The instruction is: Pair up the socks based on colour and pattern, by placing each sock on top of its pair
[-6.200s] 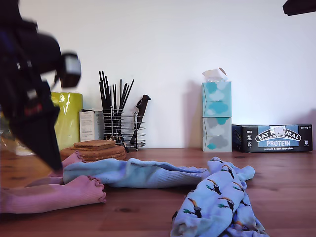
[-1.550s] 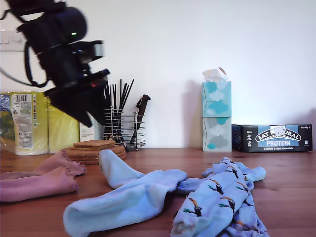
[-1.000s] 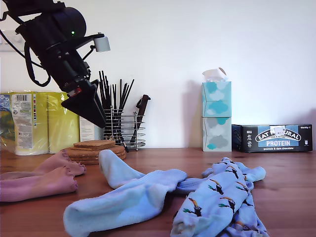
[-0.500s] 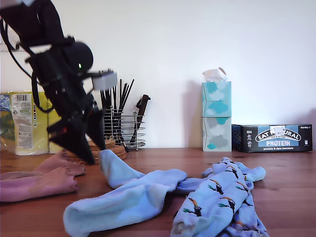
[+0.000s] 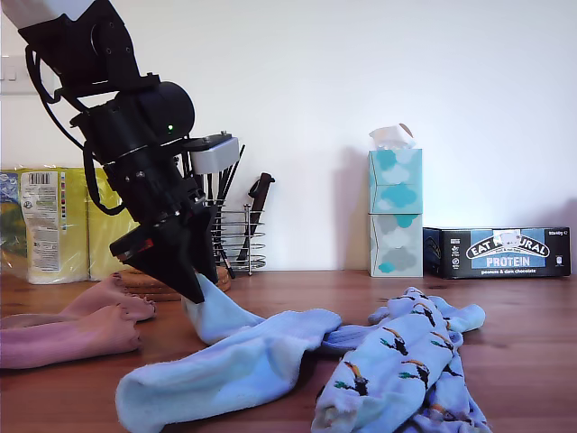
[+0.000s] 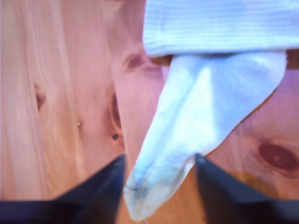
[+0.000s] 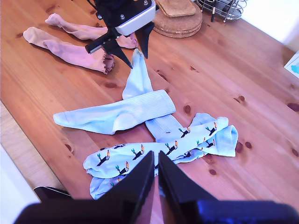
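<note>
My first gripper is down at the table in the exterior view's left half, open, its fingers either side of the toe of a plain light blue sock, not closed on it. That sock runs under a second plain light blue sock. Two toucan socks lie overlapped at the exterior view's lower right. Two pink socks lie side by side at the exterior view's left. My second gripper hangs high above the socks, fingers together, empty.
A stack of cork coasters and a wire rack of black utensils stand just behind the first arm. Yellow packs, stacked tissue boxes and a protein bar box line the wall. The table's edge is near the socks.
The first arm has come down and moved toward the exterior view's right, from above the coasters to the plain blue sock's toe. The socks have not shifted in the last second.
</note>
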`<move>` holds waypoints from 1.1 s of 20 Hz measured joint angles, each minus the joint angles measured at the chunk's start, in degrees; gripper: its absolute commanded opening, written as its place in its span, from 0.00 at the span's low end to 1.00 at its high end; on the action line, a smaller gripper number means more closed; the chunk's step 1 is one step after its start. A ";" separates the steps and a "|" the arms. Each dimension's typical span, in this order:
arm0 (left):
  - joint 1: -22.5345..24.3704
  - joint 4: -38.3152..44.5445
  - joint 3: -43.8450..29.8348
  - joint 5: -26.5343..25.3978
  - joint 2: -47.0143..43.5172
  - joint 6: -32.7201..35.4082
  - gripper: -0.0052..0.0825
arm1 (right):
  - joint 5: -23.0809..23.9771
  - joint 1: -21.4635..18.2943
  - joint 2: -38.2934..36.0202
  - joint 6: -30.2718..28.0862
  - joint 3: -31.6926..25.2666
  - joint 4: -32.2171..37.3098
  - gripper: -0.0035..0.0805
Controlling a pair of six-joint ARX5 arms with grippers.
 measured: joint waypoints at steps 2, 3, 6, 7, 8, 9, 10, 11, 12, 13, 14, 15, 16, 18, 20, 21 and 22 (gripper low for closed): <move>-0.15 0.00 0.00 -4.57 0.00 0.00 0.03 | 0.00 0.00 0.00 -0.02 0.00 -0.02 0.03; -0.15 -0.02 0.00 -7.34 0.00 0.00 0.03 | 0.00 0.00 0.00 0.00 0.00 0.00 0.03; 0.39 -0.07 0.00 -13.42 0.00 -0.57 0.03 | 0.00 0.00 0.00 0.00 0.00 0.00 0.03; 0.61 -0.17 0.00 -15.19 0.00 -1.60 0.03 | 0.00 0.00 0.00 -0.02 0.00 -0.02 0.03; 0.66 -0.20 0.00 -16.41 0.00 -2.80 0.03 | 0.00 0.00 0.00 -0.02 0.00 0.00 0.03; 0.66 -0.20 0.00 -16.96 -0.02 -3.82 0.03 | 0.00 0.00 0.00 -0.02 0.00 0.00 0.03; 0.74 -0.22 0.00 -17.75 -0.13 -4.44 0.03 | 0.00 0.00 0.00 0.00 0.00 0.00 0.03; 0.74 -0.37 0.00 -18.45 -0.59 -4.63 0.03 | 0.00 0.00 0.00 -0.02 0.00 0.00 0.03; 0.63 -0.39 0.00 -19.21 -1.73 -5.55 0.03 | 0.00 0.00 0.00 -0.02 0.00 0.00 0.03; 0.48 -0.22 0.07 -19.30 -3.43 -6.36 0.03 | 0.00 0.00 0.00 -0.02 0.00 0.00 0.03; 0.22 -0.02 0.22 -19.39 -5.62 -7.15 0.03 | 0.00 0.00 0.00 -0.02 0.00 0.00 0.03; -0.02 0.22 0.74 -19.41 -8.50 -7.34 0.03 | 0.00 0.00 0.00 -0.02 0.00 0.00 0.03; -0.24 0.81 1.57 -19.45 -11.13 -7.37 0.03 | 0.00 0.00 0.00 -0.02 0.00 0.00 0.03; -0.74 3.19 3.28 -19.47 -15.69 -7.39 0.03 | 0.00 0.00 0.00 -0.02 0.00 0.02 0.03; -0.94 5.46 3.83 -20.76 -18.47 -7.39 0.03 | -0.02 0.00 0.00 -0.02 0.00 0.02 0.03; -0.94 6.97 3.87 -22.12 -18.84 -7.41 0.03 | -0.02 0.00 0.00 -0.02 0.00 0.02 0.03; -0.96 8.39 3.87 -23.47 -18.78 -7.41 0.03 | -0.04 0.00 0.00 -0.02 0.00 0.02 0.03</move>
